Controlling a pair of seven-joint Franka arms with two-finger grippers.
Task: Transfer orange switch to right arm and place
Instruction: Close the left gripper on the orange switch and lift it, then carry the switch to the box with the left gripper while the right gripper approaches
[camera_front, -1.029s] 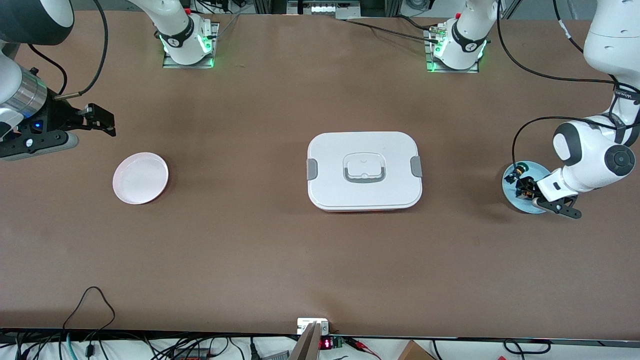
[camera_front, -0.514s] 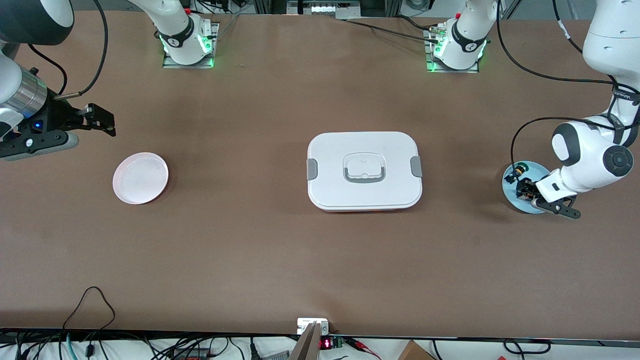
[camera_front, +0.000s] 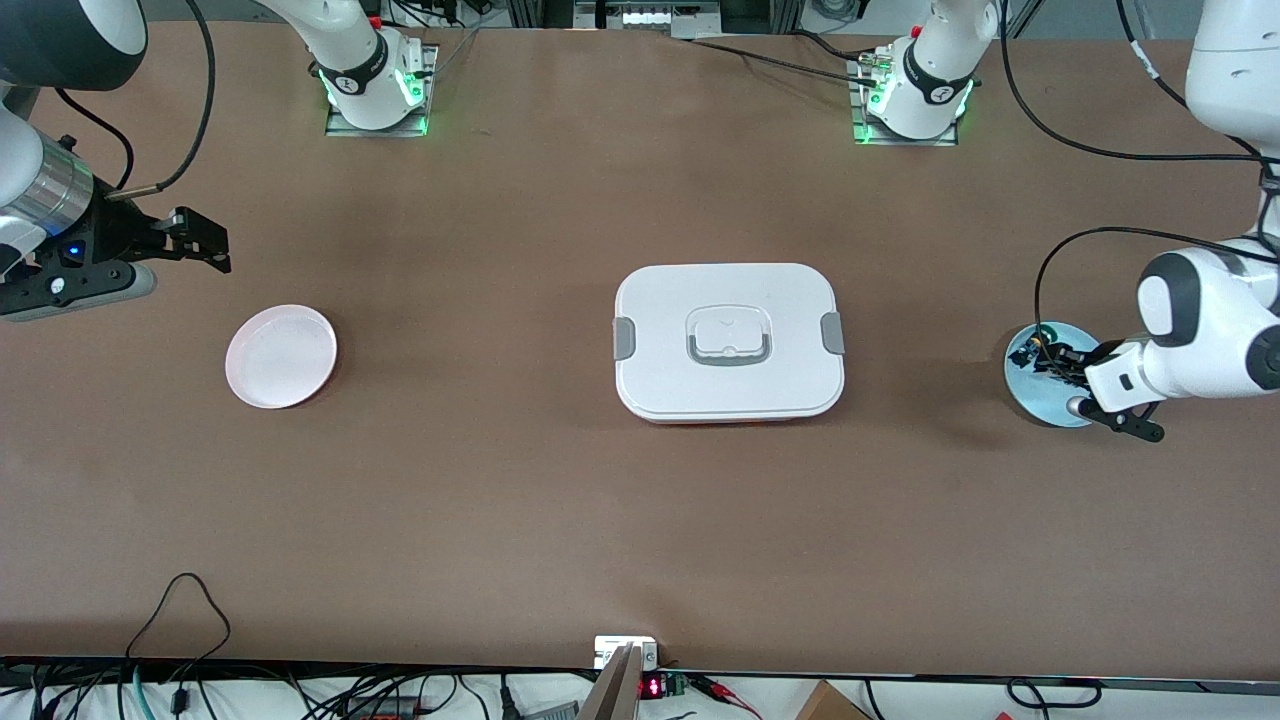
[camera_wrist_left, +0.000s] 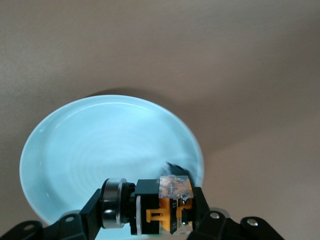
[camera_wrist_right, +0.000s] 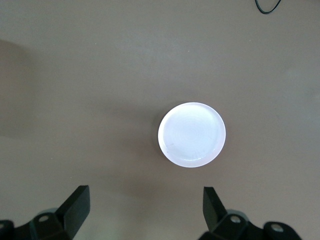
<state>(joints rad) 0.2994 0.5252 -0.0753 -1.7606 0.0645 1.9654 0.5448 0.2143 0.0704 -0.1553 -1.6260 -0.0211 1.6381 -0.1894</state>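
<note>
Left wrist view is showing the left gripper (camera_wrist_left: 150, 220) with its fingers (camera_wrist_left: 80, 222) closed tight around the orange switch (camera_wrist_left: 162, 205), a tiny black-bodied part with a metal ring and orange plastic. The switch is being held just above the pale blue plate (camera_wrist_left: 100, 150), over the plate's rim. No other item is showing on the plate in this view.

From the front camera, the left gripper (camera_front: 1075, 375) is hanging over the blue plate (camera_front: 1035, 395), which is sitting at the left arm's end of the table, well apart from the white lidded box (camera_front: 728, 342) at the table's middle.

Taking the white box as the landmark, the right gripper (camera_front: 205, 245) is waiting toward the right arm's end of the table, well apart from the box, with its jaws standing wide and holding nothing. It is hovering near a pale pink plate (camera_front: 281, 356), which is lying bare on the table between that gripper and the box.
</note>
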